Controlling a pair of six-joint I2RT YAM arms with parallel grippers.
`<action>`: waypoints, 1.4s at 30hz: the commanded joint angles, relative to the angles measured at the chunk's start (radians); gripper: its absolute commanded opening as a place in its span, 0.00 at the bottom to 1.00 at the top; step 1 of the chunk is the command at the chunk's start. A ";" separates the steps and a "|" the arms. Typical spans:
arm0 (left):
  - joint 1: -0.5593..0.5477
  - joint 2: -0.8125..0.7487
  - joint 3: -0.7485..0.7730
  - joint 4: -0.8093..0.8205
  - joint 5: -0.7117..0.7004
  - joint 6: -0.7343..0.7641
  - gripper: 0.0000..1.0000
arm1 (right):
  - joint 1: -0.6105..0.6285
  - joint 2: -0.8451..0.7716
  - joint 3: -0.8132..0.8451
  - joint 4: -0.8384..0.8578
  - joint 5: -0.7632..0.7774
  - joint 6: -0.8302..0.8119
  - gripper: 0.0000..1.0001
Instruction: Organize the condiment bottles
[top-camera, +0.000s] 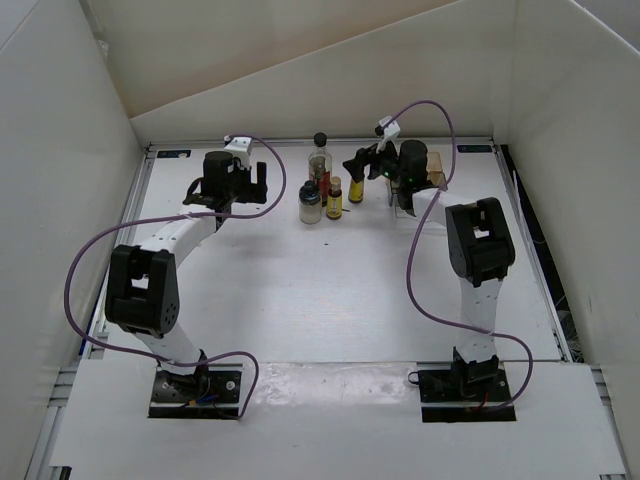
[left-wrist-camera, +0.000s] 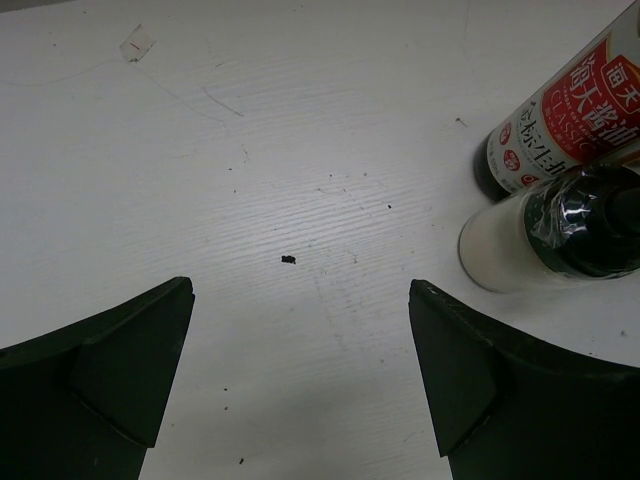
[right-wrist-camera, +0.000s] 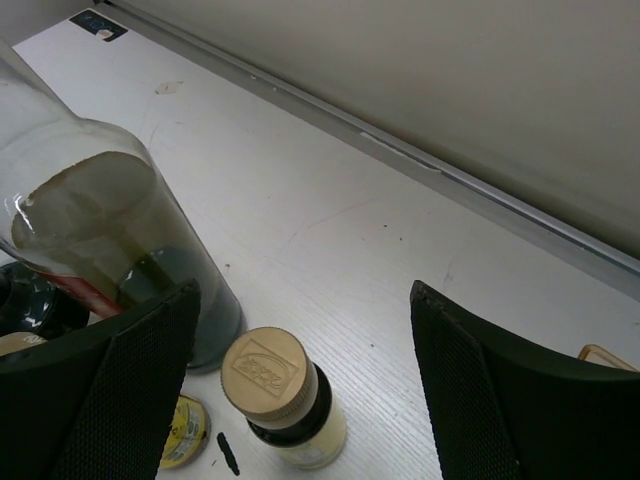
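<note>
Four condiment bottles stood upright on the white tabletop (top-camera: 300, 300), long axes vertical and caps up: one tall clear bottle with a round black cap and a red label (top-camera: 320, 165), one squat black-capped jar (top-camera: 310, 206), and two small yellow-amber bottles. The right pincer (right-wrist-camera: 302, 290) was spread apart, with the first yellow-amber bottle (right-wrist-camera: 285, 400) standing between its fingers and the second yellow-amber bottle (top-camera: 334, 199) and the tall one just outside them. The left pincer (left-wrist-camera: 300, 290) gaped over bare tabletop, with the jar and the tall bottle just beyond one finger.
</note>
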 joint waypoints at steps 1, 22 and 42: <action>0.008 -0.006 0.040 0.015 0.013 0.007 1.00 | 0.012 0.009 0.031 0.001 -0.023 -0.018 0.86; 0.008 0.004 0.030 0.044 0.018 -0.002 1.00 | 0.030 0.002 -0.058 0.055 0.026 -0.006 0.59; 0.009 0.006 0.030 0.050 0.027 -0.021 1.00 | 0.021 -0.109 -0.037 0.037 0.064 -0.135 0.00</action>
